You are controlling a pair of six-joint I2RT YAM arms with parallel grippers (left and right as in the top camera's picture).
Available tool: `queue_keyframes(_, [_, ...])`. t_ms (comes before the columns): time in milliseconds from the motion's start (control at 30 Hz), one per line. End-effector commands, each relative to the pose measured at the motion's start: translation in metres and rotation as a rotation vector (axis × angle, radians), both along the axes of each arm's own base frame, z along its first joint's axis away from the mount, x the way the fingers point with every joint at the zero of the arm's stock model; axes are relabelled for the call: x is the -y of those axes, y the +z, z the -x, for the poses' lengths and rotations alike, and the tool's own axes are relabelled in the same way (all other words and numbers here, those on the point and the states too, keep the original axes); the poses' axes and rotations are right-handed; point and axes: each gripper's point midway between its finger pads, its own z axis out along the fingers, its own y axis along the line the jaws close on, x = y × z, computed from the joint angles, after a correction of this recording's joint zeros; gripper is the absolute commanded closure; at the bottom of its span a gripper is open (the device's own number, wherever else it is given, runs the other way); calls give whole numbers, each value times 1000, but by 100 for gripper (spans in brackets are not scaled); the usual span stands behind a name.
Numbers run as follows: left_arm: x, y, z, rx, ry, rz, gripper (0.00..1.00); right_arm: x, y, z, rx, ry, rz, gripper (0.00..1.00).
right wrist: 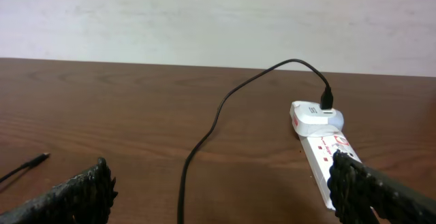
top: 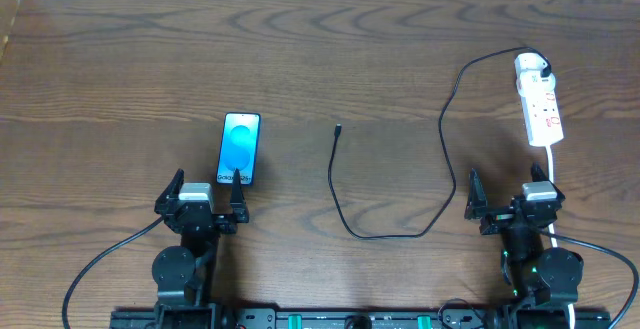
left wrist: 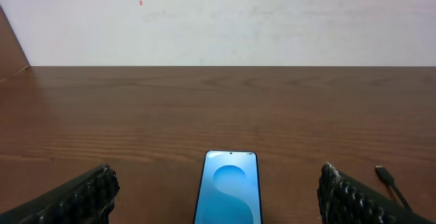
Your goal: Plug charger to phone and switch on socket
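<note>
The phone (top: pixel 240 148) lies flat at left of centre, blue screen up; it also shows in the left wrist view (left wrist: pixel 230 190). The black charger cable (top: pixel 445 159) loops across the table, its connector tip (top: pixel 339 128) lying loose right of the phone and its plug in the far end of the white socket strip (top: pixel 539 99). The tip shows in the left wrist view (left wrist: pixel 384 175). The strip (right wrist: pixel 319 139) and cable (right wrist: pixel 211 125) show in the right wrist view. My left gripper (top: pixel 209 194) is open, just in front of the phone. My right gripper (top: pixel 512 197) is open, near the strip's near end.
The strip's white cord (top: pixel 553 169) runs down toward the right arm base. The wooden table (top: pixel 350 49) extends to a white wall at the back.
</note>
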Motion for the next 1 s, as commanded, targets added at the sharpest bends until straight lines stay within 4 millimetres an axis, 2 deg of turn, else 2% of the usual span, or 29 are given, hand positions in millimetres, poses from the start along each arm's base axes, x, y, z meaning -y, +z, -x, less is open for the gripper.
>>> queue_keyframes(0, [1, 0, 2, -20, -5, -5, 5, -2, -3, 0, -16, 10, 11, 1])
queue_keyframes(100, [1, 11, 2, -16, -3, 14, 5, -2, 2, -1, -15, 9, 11, 1])
queue_keyframes(400, [4, 55, -6, -35, -19, 35, 5, -2, 34, -8, -30, 9, 11, 1])
queue_keyframes(500, [4, 75, -14, -56, -24, 36, 5, -2, 51, -14, -45, 9, 11, 1])
queue_keyframes(700, [20, 98, -32, -178, -111, 56, 5, -2, 87, -28, -96, 10, 11, 1])
queue_keyframes(967, [25, 119, -53, -333, -142, 76, 5, -10, 110, -41, -195, 51, 4, 1])
